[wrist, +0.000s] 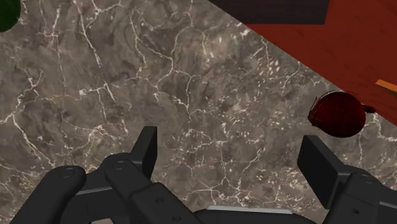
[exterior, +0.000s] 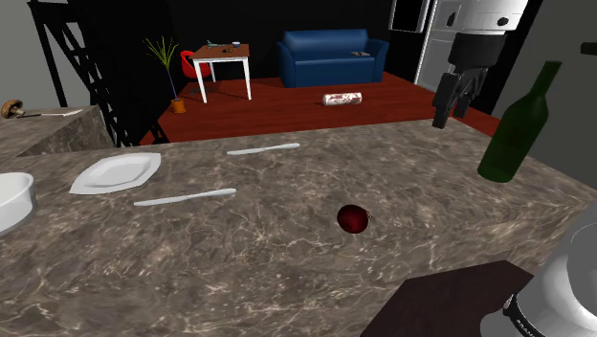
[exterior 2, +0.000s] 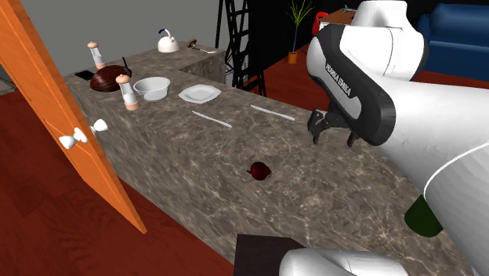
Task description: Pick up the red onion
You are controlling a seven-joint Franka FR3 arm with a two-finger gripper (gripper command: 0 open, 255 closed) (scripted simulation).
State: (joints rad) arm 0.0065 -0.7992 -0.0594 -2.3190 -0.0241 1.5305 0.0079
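- Shoulder view: the onion [exterior: 353, 218] lies on the counter [exterior: 239, 258], about midway along and nearer the stand-side edge. The gripper [exterior: 453, 107] hangs over the far edge near a bottle [exterior: 517, 129], holding nothing.
- Second exterior view: the onion [exterior 2: 259, 169] sits well apart from the raised gripper [exterior 2: 334, 135].
- Wrist view: the fingers [wrist: 147, 149] stand wide apart and empty. The onion [wrist: 338, 113] lies just beyond one fingertip, untouched, close to the counter's edge.
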